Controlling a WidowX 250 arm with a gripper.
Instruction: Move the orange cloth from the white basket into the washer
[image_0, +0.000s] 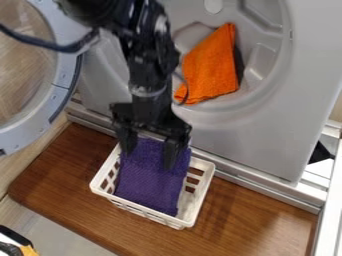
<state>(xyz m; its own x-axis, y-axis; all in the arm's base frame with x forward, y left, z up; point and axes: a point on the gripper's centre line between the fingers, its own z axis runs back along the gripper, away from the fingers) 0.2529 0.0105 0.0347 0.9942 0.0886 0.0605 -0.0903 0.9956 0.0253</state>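
Note:
The black gripper (150, 147) hangs over the back part of the white basket (202, 190), its two fingers spread apart and open. Below and between them, a purple cloth (152, 177) lies in the basket; whether the fingertips touch it I cannot tell. The orange cloth (211, 67) is inside the opening of the washer (257, 127), up and to the right of the gripper, draped over the lower inner rim and apart from the gripper.
The washer's round door (61, 92) stands swung out at the left, close beside the arm. The basket rests on a brown wooden board (257, 212). A metal rail runs along the washer's base, and a white frame stands at the right edge.

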